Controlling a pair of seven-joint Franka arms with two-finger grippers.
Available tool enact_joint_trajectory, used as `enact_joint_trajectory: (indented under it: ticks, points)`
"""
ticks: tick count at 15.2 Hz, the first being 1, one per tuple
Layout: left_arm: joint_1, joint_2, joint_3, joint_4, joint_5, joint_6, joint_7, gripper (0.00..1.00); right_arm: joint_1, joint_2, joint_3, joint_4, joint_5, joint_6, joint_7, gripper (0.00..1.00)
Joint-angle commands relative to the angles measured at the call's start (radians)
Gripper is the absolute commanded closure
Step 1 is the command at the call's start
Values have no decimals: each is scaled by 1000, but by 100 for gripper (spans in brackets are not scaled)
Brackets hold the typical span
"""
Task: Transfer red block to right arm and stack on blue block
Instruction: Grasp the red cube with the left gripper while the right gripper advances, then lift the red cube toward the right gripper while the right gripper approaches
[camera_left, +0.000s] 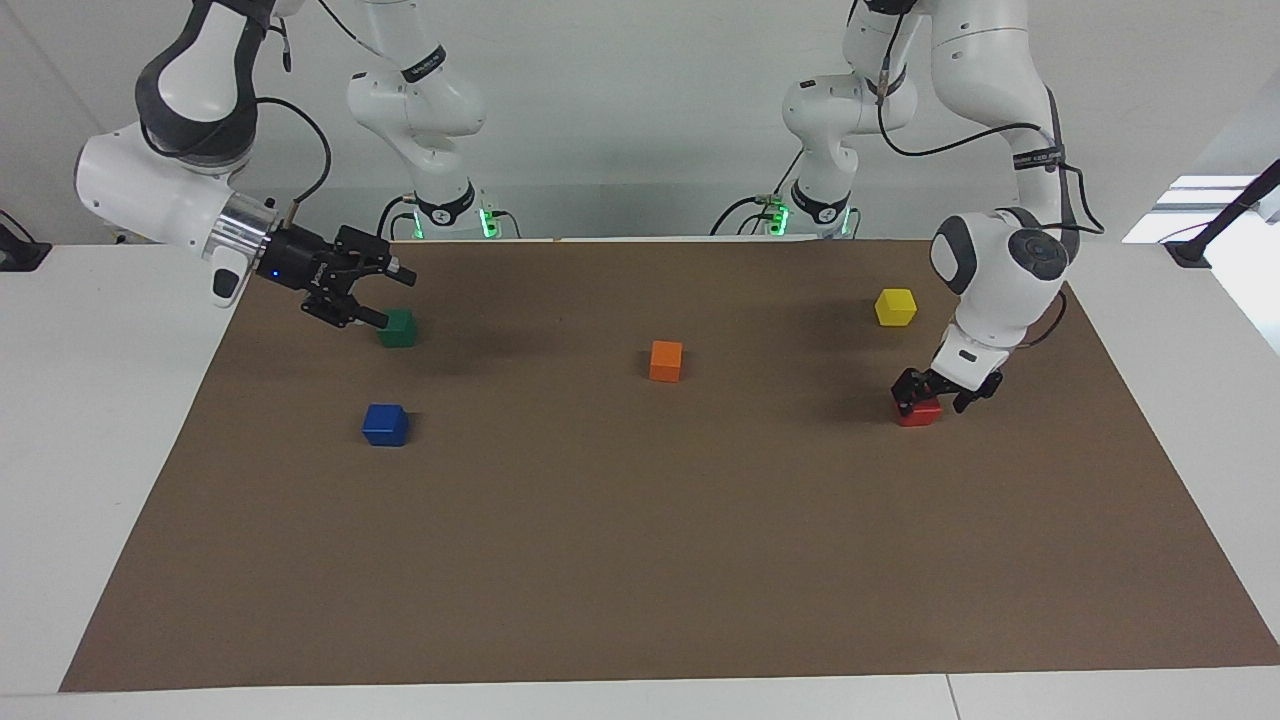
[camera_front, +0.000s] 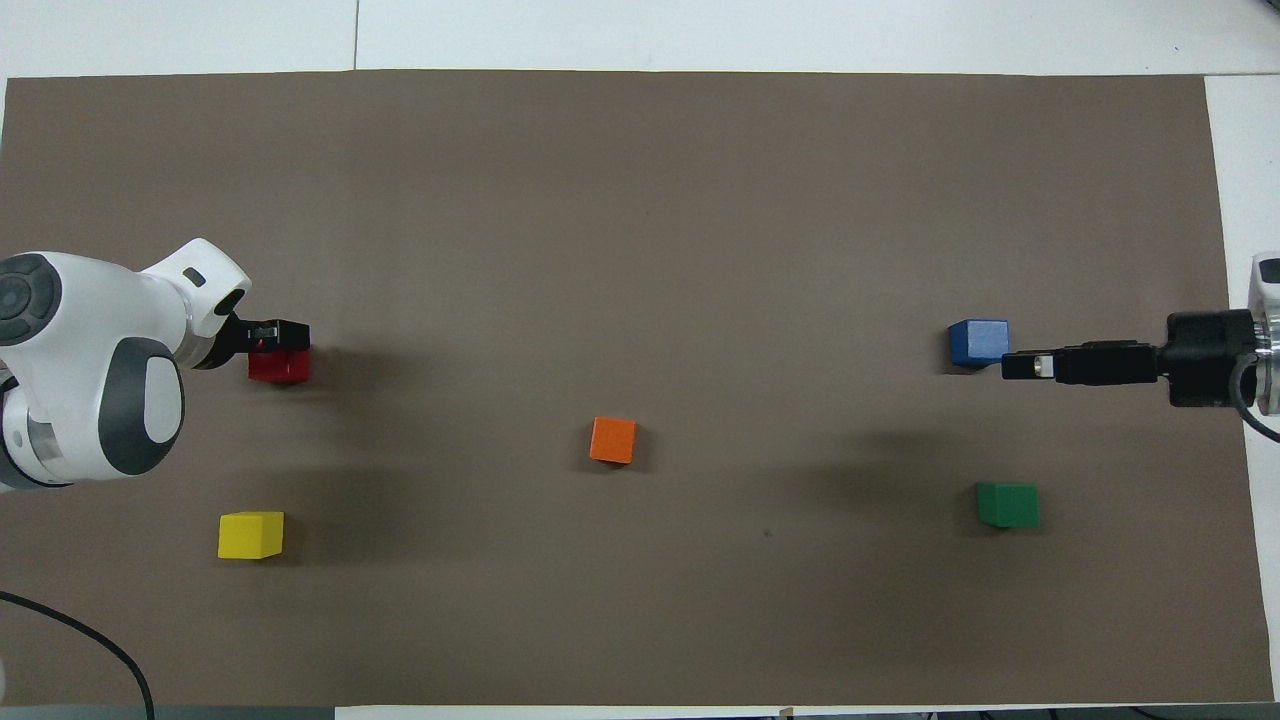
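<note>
The red block (camera_left: 920, 414) lies on the brown mat at the left arm's end and also shows in the overhead view (camera_front: 279, 368). My left gripper (camera_left: 935, 398) is down at the block, open, with one finger on each side of its top; from overhead the gripper (camera_front: 272, 338) covers part of it. The blue block (camera_left: 385, 424) lies at the right arm's end, seen from overhead too (camera_front: 978, 342). My right gripper (camera_left: 378, 297) is open and empty, held slanting down in the air over the mat between the blue block and the green cube (camera_left: 398, 328); overhead it (camera_front: 1022, 365) shows beside the blue block.
An orange cube (camera_left: 665, 360) lies mid-mat. A yellow cube (camera_left: 895, 307) lies nearer to the robots than the red block. The brown mat (camera_left: 640, 560) covers most of the white table. The green cube (camera_front: 1008, 504) lies nearer to the robots than the blue block.
</note>
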Motion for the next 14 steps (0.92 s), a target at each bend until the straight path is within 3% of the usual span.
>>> enact_joint_trajectory:
  ticks: [1, 3, 4, 7, 8, 11, 14]
  points:
    - [-15, -2, 14, -36, -5, 49, 6, 2, -1, -16, 7, -67, 171, -57, -65, 0]
    - [-24, 21, 14, -36, -5, 60, -7, 5, 2, -1, 7, -87, 244, -112, -105, 0]
    - [-26, 23, 14, -33, -5, 60, -9, 16, 2, 16, 7, -93, 287, -153, -121, 0]
    - [-26, 25, 14, 5, -5, -23, -21, 89, 26, 43, 9, -122, 389, -253, -154, 0]
    - [-26, 25, 14, 44, -5, -90, -37, 100, 37, 75, 9, -125, 438, -315, -159, 0]
    - [-26, 15, 11, 212, -10, -361, -219, 100, 71, 183, 9, -125, 509, -495, -222, 0]
    - [-35, 0, -11, 344, -36, -587, -386, 100, 106, 218, 12, -137, 606, -595, -222, 0]
